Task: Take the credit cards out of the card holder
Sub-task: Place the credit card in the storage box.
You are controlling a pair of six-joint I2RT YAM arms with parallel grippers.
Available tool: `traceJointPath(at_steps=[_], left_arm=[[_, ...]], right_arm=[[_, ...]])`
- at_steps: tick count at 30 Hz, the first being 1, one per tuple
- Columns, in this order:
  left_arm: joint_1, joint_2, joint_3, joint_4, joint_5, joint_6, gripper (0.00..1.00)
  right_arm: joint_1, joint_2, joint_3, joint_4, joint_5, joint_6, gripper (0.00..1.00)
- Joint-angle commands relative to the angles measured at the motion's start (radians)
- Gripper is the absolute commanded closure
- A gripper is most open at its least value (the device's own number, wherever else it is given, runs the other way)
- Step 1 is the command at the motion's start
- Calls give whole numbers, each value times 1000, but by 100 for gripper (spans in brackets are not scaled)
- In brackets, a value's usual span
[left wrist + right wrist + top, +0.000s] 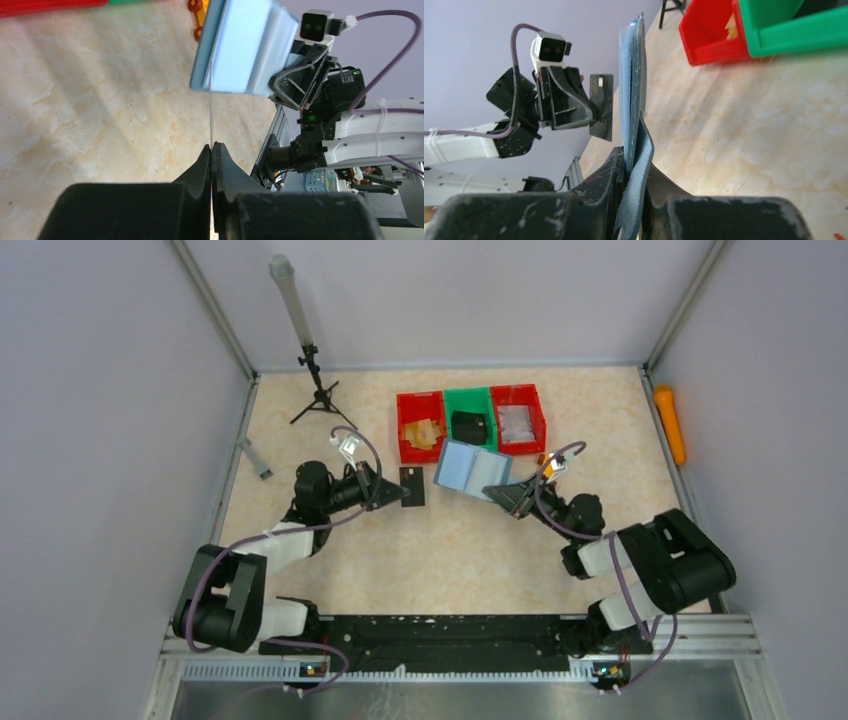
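The slate-teal card holder [472,468] hangs open above the table in front of the bins, its lighter blue-grey inside up. My right gripper [507,496] is shut on its near edge; the right wrist view shows the holder [631,95] edge-on between the jaws [634,150]. My left gripper [396,491] is shut on a dark credit card [412,485], held just left of the holder and apart from it. In the left wrist view the card [211,110] is a thin edge rising from the shut jaws [212,146] toward the holder [240,45]. The card also shows in the right wrist view [602,106].
Three bins stand at the back: a red bin [420,426] with tan items, a green bin [470,416] with a black lump [468,428], and a red bin [519,418]. A small tripod [316,390] stands back left, a grey piece [255,458] at the left edge, an orange object [670,423] outside the right rail.
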Motion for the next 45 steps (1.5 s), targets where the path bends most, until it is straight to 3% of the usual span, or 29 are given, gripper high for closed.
traceJointPath(at_steps=[1, 4, 12, 14, 19, 24, 29, 33, 39, 45], left_arm=[[4, -44, 6, -21, -35, 37, 100], [3, -52, 10, -42, -56, 57, 100], [-21, -2, 94, -57, -120, 22, 100], [-39, 25, 136, -70, -137, 7, 100], [-103, 101, 322, -279, -218, 97, 100], [-169, 197, 555, -524, -355, 264, 100], [-278, 297, 835, -801, -691, 552, 100], [-358, 346, 929, -788, -915, 795, 100], [-411, 463, 1041, -708, -1047, 1103, 100], [-437, 695, 1315, -820, -1100, 1251, 100]], right_arm=[[-9, -149, 6, -157, 117, -117, 98], [-8, -191, 36, -339, 156, -160, 99], [-9, -132, 27, -315, 21, -158, 100], [-9, -150, 17, -374, -7, -190, 100], [-8, -253, 17, -593, -44, -288, 100], [-9, -349, -4, -718, -16, -341, 100], [-9, -410, -9, -779, 12, -359, 100], [-9, -451, -15, -805, 39, -361, 100], [-9, -474, -28, -813, 67, -356, 100], [-9, -483, -40, -772, 43, -336, 100]])
